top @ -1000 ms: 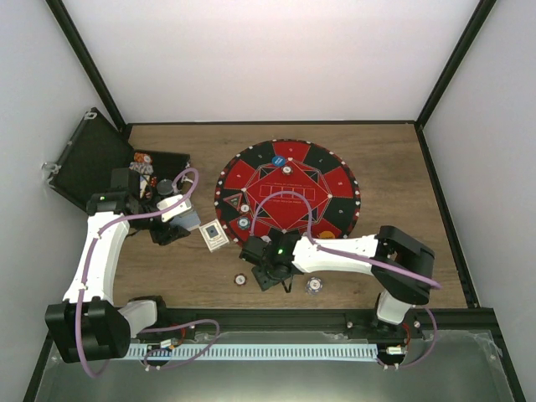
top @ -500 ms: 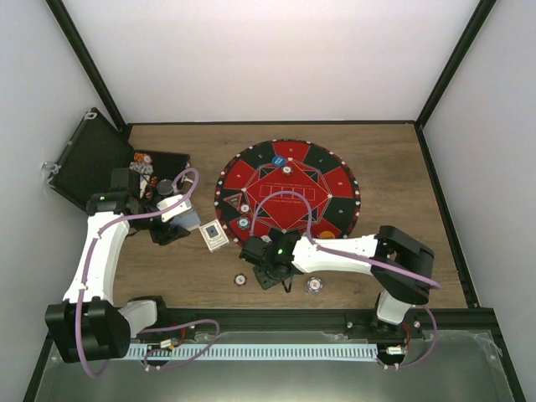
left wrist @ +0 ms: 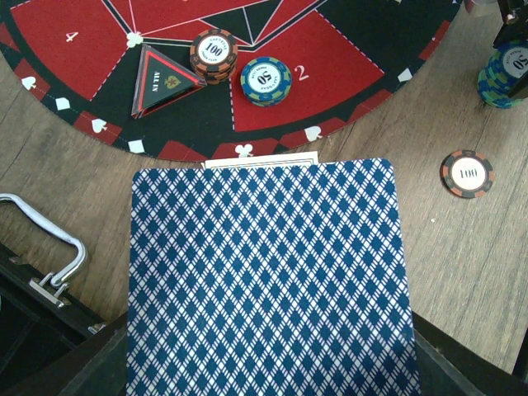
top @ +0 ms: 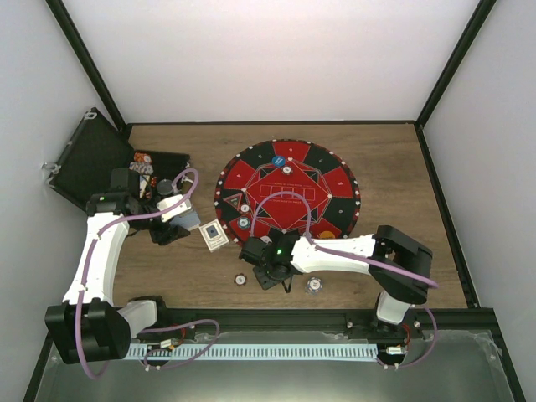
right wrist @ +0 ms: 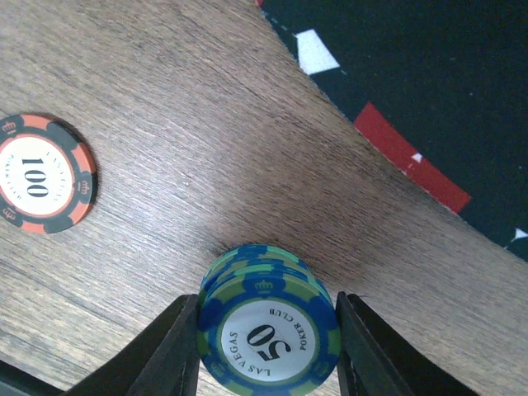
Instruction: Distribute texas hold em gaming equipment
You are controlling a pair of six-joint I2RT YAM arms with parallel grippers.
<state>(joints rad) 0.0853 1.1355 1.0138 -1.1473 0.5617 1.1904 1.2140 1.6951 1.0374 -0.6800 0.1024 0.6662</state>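
Chip stack (right wrist: pixel 268 330) — pinched between right fingers (right wrist: pixel 173 355) — left fingers (left wrist: pixel 466 371) hold card (left wrist: pixel 264 280).

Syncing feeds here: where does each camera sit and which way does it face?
Top external: above, behind the bases, looking down at the table; left arm, right arm show.
Left wrist: faces the mat over a held card; fingers show.
Right wrist: faces the table; fingers clamp a chip stack.
Both wrists see the 100 chip.

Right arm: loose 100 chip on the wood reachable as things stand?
Likely not yet: the right gripper is shut on the 50-chip stack. The 100 chip lies flat on bare wood just beside it, nothing between, so the way looks free once the stack is released.
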